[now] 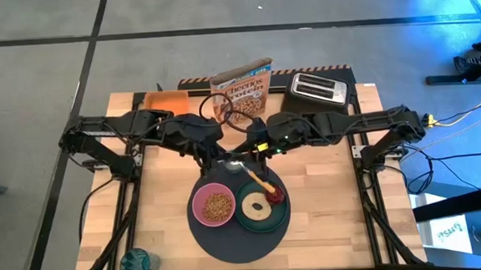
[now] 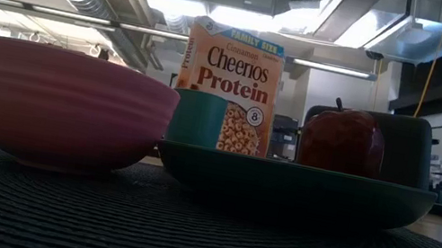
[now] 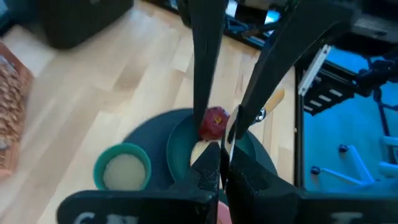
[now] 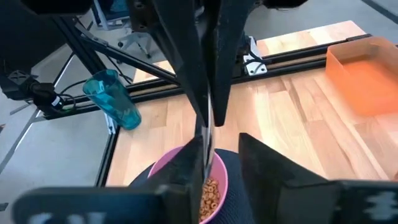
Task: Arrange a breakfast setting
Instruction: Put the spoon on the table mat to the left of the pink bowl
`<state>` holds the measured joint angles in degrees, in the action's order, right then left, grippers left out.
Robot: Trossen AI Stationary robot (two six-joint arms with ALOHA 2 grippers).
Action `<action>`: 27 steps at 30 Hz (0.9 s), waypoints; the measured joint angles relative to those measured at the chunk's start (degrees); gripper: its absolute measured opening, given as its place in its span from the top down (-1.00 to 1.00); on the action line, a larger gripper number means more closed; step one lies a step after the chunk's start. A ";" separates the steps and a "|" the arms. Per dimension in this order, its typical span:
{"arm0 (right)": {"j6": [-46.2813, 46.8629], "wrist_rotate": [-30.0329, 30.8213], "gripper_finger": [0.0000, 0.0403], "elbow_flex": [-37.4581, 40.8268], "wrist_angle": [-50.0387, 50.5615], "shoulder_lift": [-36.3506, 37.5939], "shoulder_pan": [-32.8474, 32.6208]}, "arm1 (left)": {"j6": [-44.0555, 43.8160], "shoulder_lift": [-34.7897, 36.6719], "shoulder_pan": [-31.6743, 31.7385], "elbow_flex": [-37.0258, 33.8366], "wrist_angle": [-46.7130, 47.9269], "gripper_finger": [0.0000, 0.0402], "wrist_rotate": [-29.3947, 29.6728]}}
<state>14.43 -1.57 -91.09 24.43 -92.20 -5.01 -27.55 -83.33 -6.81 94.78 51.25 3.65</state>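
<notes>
High view, I see the pink bowl of cereal left on the round mat, the dark green plate right with bagel ring and red piece, and the spoon held above it. Left gripper and right gripper meet beyond the mat; the left is shut, the right slightly open. The left wrist view and the low view show the pale-green cup.

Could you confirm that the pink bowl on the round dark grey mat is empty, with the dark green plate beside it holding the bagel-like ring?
Not quite: the pink bowl is not empty; it holds brown cereal, as the high view and the right wrist view show. It does sit on the round dark grey mat, beside the dark green plate holding the bagel-like ring.
</notes>
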 joint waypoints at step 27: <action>4.61 19.58 0.99 0.02 -12.32 2.48 1.46 | -8.45 11.55 -4.06 0.07 1.60 0.16 25.72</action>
<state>19.04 18.01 -91.07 12.11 -89.72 -3.55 -36.00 -71.78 -10.87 94.85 52.86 29.37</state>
